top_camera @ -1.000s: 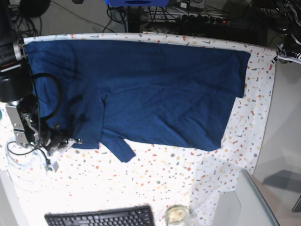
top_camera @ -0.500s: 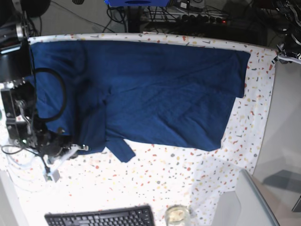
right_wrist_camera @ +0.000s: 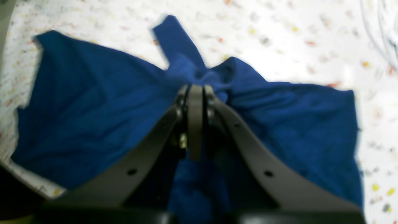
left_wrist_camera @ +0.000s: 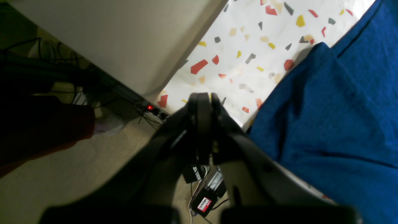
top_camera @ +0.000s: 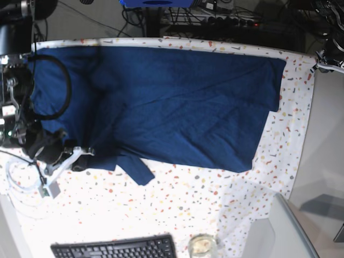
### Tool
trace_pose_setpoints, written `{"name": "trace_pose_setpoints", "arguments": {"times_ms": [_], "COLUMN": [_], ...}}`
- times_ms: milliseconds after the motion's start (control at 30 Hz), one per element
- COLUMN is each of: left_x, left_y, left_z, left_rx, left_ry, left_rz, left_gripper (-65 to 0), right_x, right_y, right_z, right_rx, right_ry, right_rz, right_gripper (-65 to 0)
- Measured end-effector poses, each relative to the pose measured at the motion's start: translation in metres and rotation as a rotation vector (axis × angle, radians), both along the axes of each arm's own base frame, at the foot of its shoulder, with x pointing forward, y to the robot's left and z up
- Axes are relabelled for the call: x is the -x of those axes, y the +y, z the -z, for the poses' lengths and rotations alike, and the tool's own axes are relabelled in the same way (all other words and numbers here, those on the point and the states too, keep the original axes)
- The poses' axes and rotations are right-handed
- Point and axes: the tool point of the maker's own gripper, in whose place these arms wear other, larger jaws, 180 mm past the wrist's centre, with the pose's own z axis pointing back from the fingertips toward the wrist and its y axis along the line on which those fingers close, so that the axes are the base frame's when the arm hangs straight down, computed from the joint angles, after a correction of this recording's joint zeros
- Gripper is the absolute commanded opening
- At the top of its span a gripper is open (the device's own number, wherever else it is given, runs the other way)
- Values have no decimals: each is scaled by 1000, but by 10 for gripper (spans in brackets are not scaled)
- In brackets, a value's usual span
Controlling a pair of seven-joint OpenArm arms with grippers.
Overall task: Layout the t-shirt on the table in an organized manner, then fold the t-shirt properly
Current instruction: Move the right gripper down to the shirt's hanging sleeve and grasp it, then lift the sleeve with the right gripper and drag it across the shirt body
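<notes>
The plain dark navy blue soft cloth t-shirt [top_camera: 183,107] lies on the big table with the white cloth speckled with small red, yellow and grey flecks [top_camera: 177,207]. It covers most of the far half of the table.

The right gripper [right_wrist_camera: 195,90] is at the near left edge of the shirt. A second ago it sat a little lower in the base view, past the near left corner of the shirt. Now it has moved up and in, and the cloth there has bunched into folds next to it. The far left part of the shirt has shifted too. In the right wrist view the fingers are pressed together on a pinch of blue cloth, and the shirt gathers toward them. I think the arm is pulling this side to spread the shirt out, so the laying-out step is not done and no folding has begun.

The left gripper [left_wrist_camera: 203,102] is at the far right corner of the table, off the cloth. Its fingers are pressed together and hold nothing.

The shirt's long side runs left to right. A small flap pokes out toward the near side. I cannot tell which end is the neck.
</notes>
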Motion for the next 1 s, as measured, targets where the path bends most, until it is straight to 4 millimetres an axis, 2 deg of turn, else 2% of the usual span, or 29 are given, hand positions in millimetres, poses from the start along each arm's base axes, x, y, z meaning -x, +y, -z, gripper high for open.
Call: {"name": "trace_pose_setpoints", "arguments": {"times_ms": [133,333,467,600,767,833,900,933,1000], "left_x": [-1,-1,-1,-1,-1,1,2,2,2], "left_y": [0,0,-1,0,0,0,0,0,0], "left_z": [0,-1,0,0,0,0,1,1,1], "left_rx": [0,-1,1,0,0,0,-1,0,0], "left_ry": [-2,-3,-3,-3,-2,2,5,5,5], "left_rz": [0,1,1,2,2,2,1,1,1], "left_gripper": [-650,-650,-650,-650,-650,-650,-650,-650,-650], "right_x": [31,69,85,94,104,111,115,114,102], "right_y": [9,41,47,62,67,67,65,64,64], "right_z": [14,50,76,91,106,110,109,105,83], "right_rx": [-3,-96,-114,-158,-170,-172,-169,-167,-172], "right_ry": [41,164,242,290,351,404,439,440,369], "right_rz": [-19,-14,-4,-23,-16,-3,15,19,26], "right_gripper": [-650,-650,-650,-650,-645,-608,-531,-492,-413]}}
